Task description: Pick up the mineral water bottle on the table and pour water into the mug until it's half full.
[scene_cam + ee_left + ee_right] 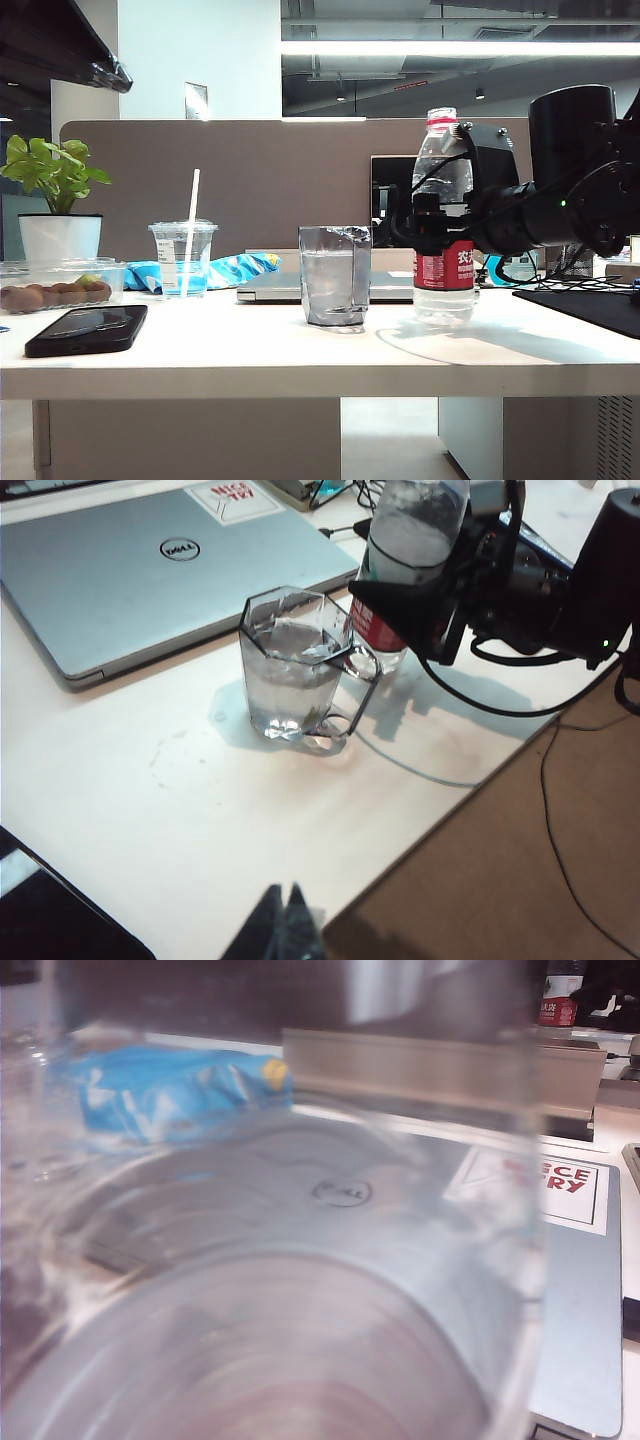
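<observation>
Office partitions and ceiling lights back a white table (200, 365) with a thick smooth edge. On it the right tool (432, 215) stands around the mineral water bottle (443, 215) at label height; the bottle is upright, its base on the table. Whether the jaws press it or have slackened I cannot tell. The bottle is clear ribbed plastic with a red-and-white label and a red ring at the neck. Just beside this tool, toward the table's middle, stands the mug (334, 288), grey-tinted faceted glass with a handle, holding water to about three quarters.

Judging by that level, pouring looks done and the bottle set down; next would be backing off without tipping it. Past the mug lies a silver laptop (150, 570), matte and flat. The left tool (285, 930) hangs well apart from the mug, its tips close together and holding nothing.
</observation>
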Robot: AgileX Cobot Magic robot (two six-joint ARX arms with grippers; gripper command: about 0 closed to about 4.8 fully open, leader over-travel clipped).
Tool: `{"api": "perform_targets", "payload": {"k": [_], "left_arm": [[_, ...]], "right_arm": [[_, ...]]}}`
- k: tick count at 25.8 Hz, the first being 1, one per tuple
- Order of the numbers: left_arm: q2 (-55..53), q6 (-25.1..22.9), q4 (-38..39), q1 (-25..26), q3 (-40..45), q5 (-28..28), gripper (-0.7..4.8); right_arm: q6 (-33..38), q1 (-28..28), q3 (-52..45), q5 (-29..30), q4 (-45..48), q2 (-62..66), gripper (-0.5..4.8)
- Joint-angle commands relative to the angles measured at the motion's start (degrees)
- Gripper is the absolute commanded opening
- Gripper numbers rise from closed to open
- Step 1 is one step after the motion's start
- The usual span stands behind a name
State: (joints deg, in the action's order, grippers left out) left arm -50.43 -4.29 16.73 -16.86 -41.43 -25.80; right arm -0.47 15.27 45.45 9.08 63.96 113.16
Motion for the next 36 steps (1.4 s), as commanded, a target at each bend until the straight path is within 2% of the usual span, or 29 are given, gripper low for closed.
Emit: {"api": "perform_targets", "payload": {"k": [1,6,14,18,20,25,26,27,30,33,36], "left_arm": [[0.2,-0.2,-1.9,0.0,-0.2,0.1,-0.02],[1.2,-0.2,-3.5,0.0,-0.2,0.3,-0.02],[12.2,-1.1,0.2,0.1,-0.2,16.1,-0.02],[22.1,-1.9,3.5,0.1,-0.2,22.3,-0.02],[25.8,-1.6,4.5,0.1,-0.2,23.0,-0.02],[34.5,-1.2,10.0,0.1,-0.2,23.5,-0.02],[36.9,-1.3,12.9,0.1,-0.2,23.7,-0.02],[38.1,-1.2,14.5,0.1,-0.2,24.6,-0.02],[39.6,-1.3,16.4,0.1,0.6,26.2,-0.02],[39.8,-1.2,15.3,0.1,2.8,26.2,-0.02],[39.8,-1.3,10.3,0.1,8.9,26.3,-0.02]], "right_arm": [[0.1,0.1,-0.8,0.1,1.3,-0.5,4.79],[0.1,0.1,-4.8,0.0,8.2,-1.2,4.79],[0.0,0.1,-13.8,-1.2,10.0,-8.6,4.79],[0.0,0.1,-20.8,-3.1,10.0,-15.9,4.79],[0.0,0.1,-23.6,-3.1,10.0,-19.2,4.79],[0.1,0.9,-31.8,-3.0,9.9,-30.7,2.78],[0.1,1.2,-34.0,-3.0,9.7,-34.8,1.79],[0.1,1.2,-35.1,-2.8,9.3,-37.3,1.14],[0.3,1.2,-37.3,-2.7,8.2,-43.3,-0.09],[1.8,1.2,-38.5,-2.5,5.9,-48.3,-0.07],[2.4,1.3,-38.7,-0.3,3.5,-52.5,-0.07]]}}
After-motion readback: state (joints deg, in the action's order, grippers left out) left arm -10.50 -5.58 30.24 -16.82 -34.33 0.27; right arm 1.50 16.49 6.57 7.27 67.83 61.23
